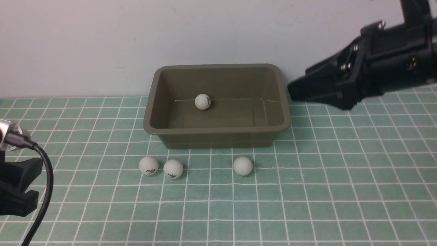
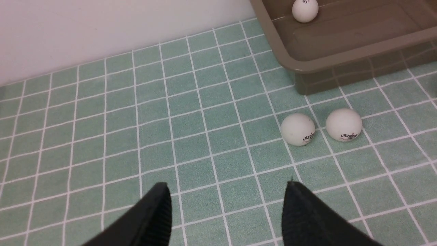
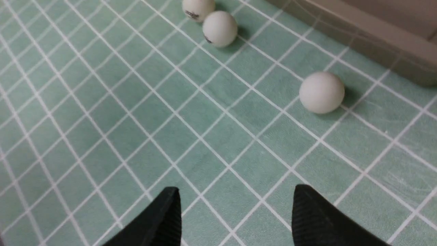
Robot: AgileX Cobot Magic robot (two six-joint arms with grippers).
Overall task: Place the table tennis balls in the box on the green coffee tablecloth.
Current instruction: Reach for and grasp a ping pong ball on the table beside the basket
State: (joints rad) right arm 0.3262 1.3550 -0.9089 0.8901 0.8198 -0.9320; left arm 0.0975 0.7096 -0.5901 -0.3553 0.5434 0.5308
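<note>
3 white balls [image 1: 173, 168] lie lower centre by the box [image 1: 218, 138], likely light and slippery, best pinched across the middle; left gripper [image 2: 227, 186] and right gripper [image 3: 236, 189] gape empty

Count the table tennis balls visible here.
4. One ball inside the box; three on the tablecloth before it: leftmost ball, middle ball beside it, right ball apart. None seems hidden.

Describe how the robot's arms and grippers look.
Both are matte black. The right gripper tapers to wedge-shaped fingers with ribbed inner pads; silver screws stud its body. The left gripper has the same pointed fingers, a silver cylindrical fitting and a black cable looping down.
</note>
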